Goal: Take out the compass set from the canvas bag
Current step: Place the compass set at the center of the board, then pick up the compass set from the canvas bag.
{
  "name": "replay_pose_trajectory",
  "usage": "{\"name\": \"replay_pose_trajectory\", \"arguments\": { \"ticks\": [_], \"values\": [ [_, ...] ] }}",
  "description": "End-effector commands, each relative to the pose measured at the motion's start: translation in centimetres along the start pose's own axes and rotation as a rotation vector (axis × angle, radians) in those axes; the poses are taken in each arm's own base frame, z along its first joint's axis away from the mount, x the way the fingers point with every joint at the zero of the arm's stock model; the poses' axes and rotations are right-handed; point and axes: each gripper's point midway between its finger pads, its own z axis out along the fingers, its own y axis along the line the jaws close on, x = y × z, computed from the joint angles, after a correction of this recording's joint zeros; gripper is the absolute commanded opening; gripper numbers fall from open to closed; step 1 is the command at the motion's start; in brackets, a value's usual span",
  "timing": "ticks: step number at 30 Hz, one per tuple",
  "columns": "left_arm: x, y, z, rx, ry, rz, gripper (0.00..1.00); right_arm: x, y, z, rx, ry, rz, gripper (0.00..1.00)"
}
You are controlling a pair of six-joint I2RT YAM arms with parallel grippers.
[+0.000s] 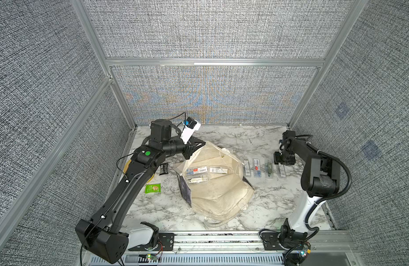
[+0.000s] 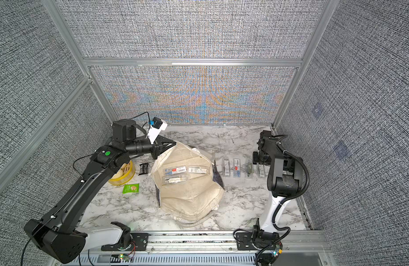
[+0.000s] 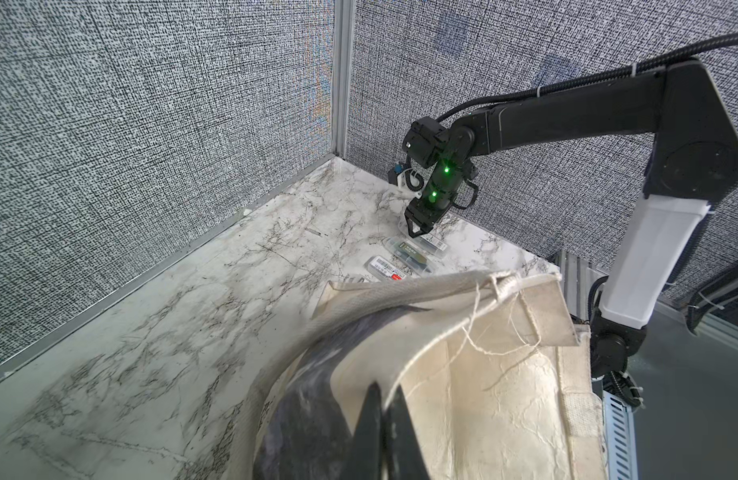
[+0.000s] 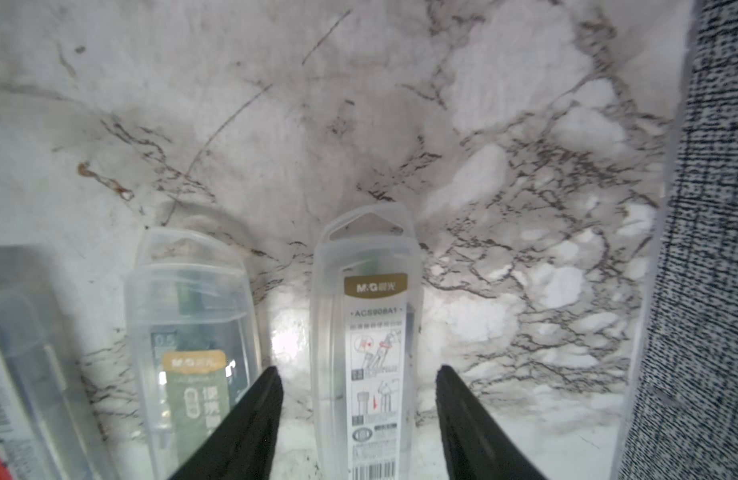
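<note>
Straddles clear plastic compass set case (image 4: 365, 316) on white marble table (image 1: 279, 200) with spread right gripper (image 4: 357, 370), long axis along fingers, untouched; pinches cream canvas bag (image 1: 217, 193) rim with left gripper (image 1: 202, 144), with three more cases (image 1: 200, 171) crosswise inside, leftward of right gripper

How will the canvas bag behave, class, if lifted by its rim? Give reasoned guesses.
Probably floppy: the canvas bag lies crumpled in folds, and only the rim pinched in the left gripper stands up. Likely light cloth, since one pinch holds that rim raised. The clear cases lying inside may slide if it tilts.
</note>
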Motion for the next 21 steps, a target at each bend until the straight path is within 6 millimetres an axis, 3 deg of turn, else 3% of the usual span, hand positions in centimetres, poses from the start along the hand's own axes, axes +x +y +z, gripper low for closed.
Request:
{"name": "replay_pose_trajectory", "arguments": {
  "ticks": [1,5,9,14,17,21],
  "values": [
    [-1.0,-0.3,0.0,0.021,-0.037,0.028,0.00,0.0,0.2,-1.4,0.004,-0.007,0.004,0.60],
    [-1.1,-0.4,0.0,0.025,-0.039,0.029,0.00,-1.6,2.6,-6.2,-0.025,-0.129,-0.047,0.60],
    [-1.3,-0.7,-0.2,0.035,-0.044,0.031,0.00,-2.3,5.7,-12.9,-0.071,-0.322,-0.121,0.60],
    [-1.3,-0.5,-0.1,0.027,-0.043,0.029,0.00,-0.2,11.4,-21.1,-0.221,-0.608,-0.321,0.58],
    [-1.4,-0.5,0.0,0.038,-0.043,0.022,0.00,2.3,14.8,-26.2,-0.356,-0.755,-0.464,0.56],
    [-1.4,-0.5,-0.1,0.029,-0.043,0.028,0.00,6.2,17.7,-31.3,-0.479,-0.871,-0.620,0.52]
  ]
}}
